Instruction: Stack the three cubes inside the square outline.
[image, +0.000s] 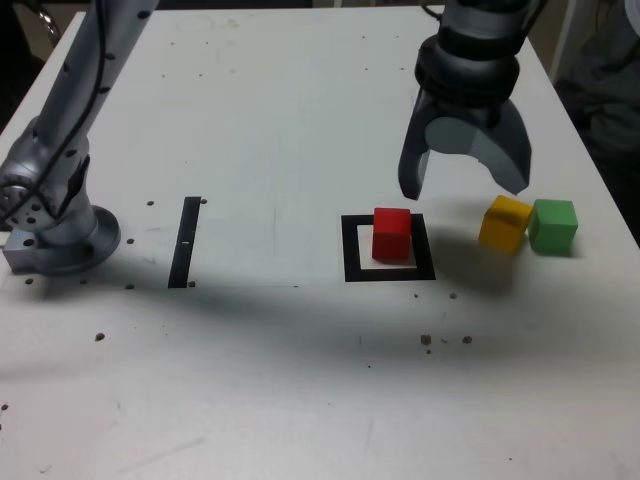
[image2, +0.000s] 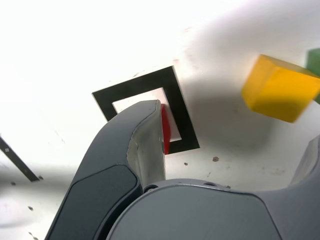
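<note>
The red cube (image: 391, 236) is sitting inside the square (image: 353, 249), its black border showing around it. To the exterior view's right of the square, the yellow cube (image: 505, 224) is resting on the table (image: 240, 400), turned at an angle, and the green cube (image: 553, 227) is lying just beside it, farther right. Above the table, the gripper (image: 461, 188) is hanging released, its jaws spread wide and holding nothing. Toward the exterior view's left, a black strip (image: 185, 243) is lying between the square and the arm's base (image: 68, 242).
</note>
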